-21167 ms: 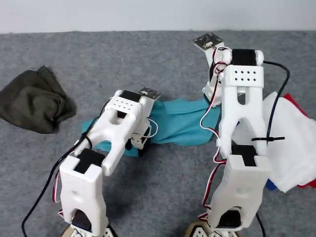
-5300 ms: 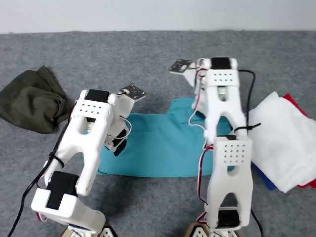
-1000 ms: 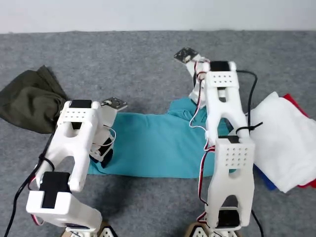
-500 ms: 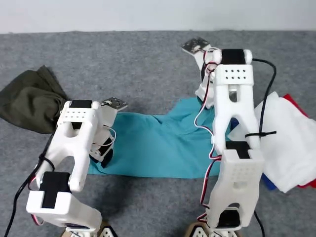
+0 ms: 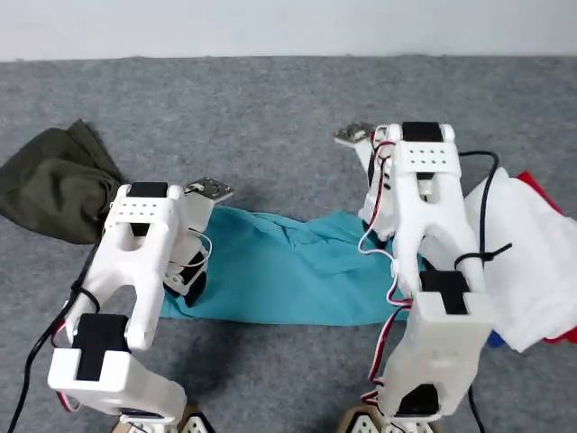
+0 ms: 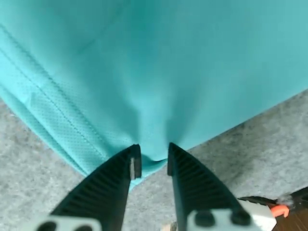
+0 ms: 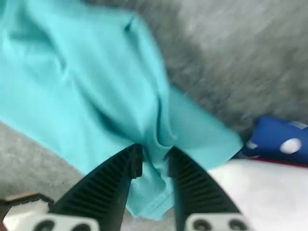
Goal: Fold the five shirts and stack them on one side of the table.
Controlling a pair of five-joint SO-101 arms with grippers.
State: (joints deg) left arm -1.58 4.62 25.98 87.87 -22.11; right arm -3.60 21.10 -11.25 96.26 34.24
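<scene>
**Teal shirt (image 5: 288, 271) between part-open fingers at both ends**

Surface: grey felt-like mat (image 5: 270, 117), coarse fibre, covering the table from the near edge to the far edge. Behind the far edge, a plain pale wall (image 5: 270, 27).

Position of the teal shirt: spread as a long band across the middle of the mat, between the 2 arms. Creased towards the right arm, flatter along the near edge.

At the left gripper (image 6: 150, 161): fingers narrow, part open over a small fold at the shirt's edge. Hem stitching beside one finger, bare mat just past the cloth.

At the right gripper (image 7: 154, 156): fingers narrow, opening around a bunched ridge of the same shirt at the opposite end. Wrinkles fanning out from the ridge.

Olive shirt (image 5: 59, 185): crumpled heap at the left side of the mat, well apart from the teal shirt.

White shirt (image 5: 532, 253): at the right side, lying over a red cloth (image 5: 541, 191) and a blue cloth (image 7: 279, 144). Teal end just beside this pile.
</scene>
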